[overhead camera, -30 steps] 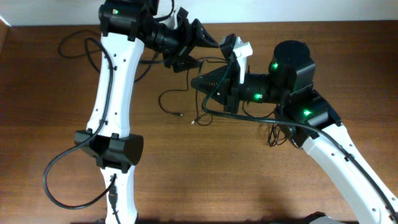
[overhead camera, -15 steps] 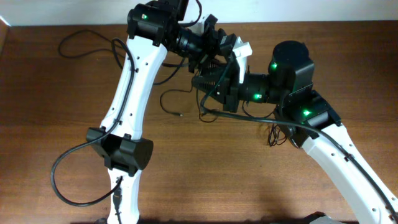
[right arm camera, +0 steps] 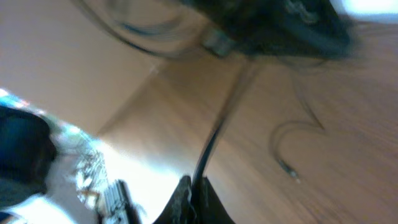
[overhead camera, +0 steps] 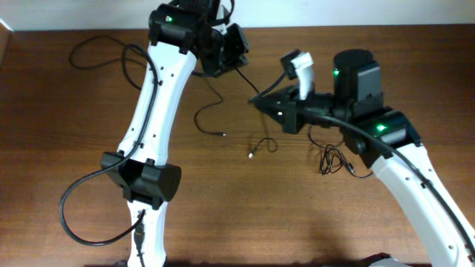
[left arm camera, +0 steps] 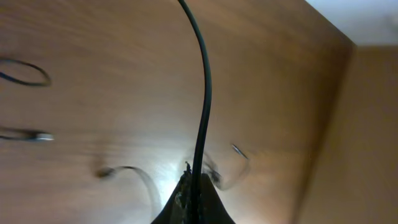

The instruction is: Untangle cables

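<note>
Tabletop (overhead camera: 245, 215): brown wood grain, smooth, low sheen. Cables (left arm camera: 206, 81): black, smooth, matt sheathing. Arm links (overhead camera: 152, 104): white glossy plastic; joints (overhead camera: 145, 182) matt black.

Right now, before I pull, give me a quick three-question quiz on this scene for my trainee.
1. True or false: the left gripper and the right gripper are each shut on a cable.
2. Overhead view: where does the small tangled bunch lie? A) beside the right arm B) at the top-left corner C) between the grippers
3. Fill in: the cable stretch between the grippers runs ___ (slack or taut).
Key: 1 true; 2 A; 3 slack.
</note>
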Robot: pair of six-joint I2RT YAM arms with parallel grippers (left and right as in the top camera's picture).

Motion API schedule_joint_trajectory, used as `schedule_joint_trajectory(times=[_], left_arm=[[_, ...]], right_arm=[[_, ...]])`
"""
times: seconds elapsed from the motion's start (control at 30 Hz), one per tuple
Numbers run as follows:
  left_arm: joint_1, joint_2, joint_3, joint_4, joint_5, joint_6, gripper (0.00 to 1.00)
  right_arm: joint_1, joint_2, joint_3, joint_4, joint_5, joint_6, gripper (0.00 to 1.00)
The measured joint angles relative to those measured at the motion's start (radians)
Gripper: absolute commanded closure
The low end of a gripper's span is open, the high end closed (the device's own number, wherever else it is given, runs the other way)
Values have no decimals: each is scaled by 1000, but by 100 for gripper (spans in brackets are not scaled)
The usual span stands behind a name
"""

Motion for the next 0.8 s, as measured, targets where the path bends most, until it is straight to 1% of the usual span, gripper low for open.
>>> schedule_joint_trajectory(times=[0.1,0.13,0.17,0.2,0.3,0.33,0.37,0.4,0.43,0.5,0.57,0.6,0.67,0.73,0.8], left_arm=[[9,0,2,27,-64,56,100],[8,-2,8,48,-91,89,100],[10,-7,11,54,-104,105,100],[11,-20,11,63,-120,125,100],[13,-90,12,84,-161,157,100],[14,-115,12,86,-176,164,100],[15,-139,13,86,-188,167,100],[15,-163,19,86,-199,171,100],[15,-182,25,87,-206,174,100],[15,-204,27,89,-217,187,100],[15,-206,27,98,-225,232,100],[15,-207,27,113,-228,254,100],[15,-220,27,122,-232,288,100],[15,-231,27,131,-232,320,100],[15,-246,27,151,-235,392,100]], right_arm=[[-27,0,0,-91,105,-28,95],[-28,0,0,-129,152,-38,93],[-28,0,0,-136,169,-42,80],[-28,0,0,-145,188,-44,89],[-28,0,0,-179,258,-48,89],[-28,0,0,-183,270,-48,82],[-28,0,0,-188,285,-48,64],[-28,0,0,-190,294,-46,49],[-28,0,0,-190,306,-48,43],[-28,0,0,-197,313,-48,36],[-28,0,0,-202,317,-50,32],[-28,0,0,-204,317,-50,26],[-28,0,0,-206,317,-50,19],[-28,0,0,-216,317,-52,18],[-28,0,0,-224,317,-52,17]])
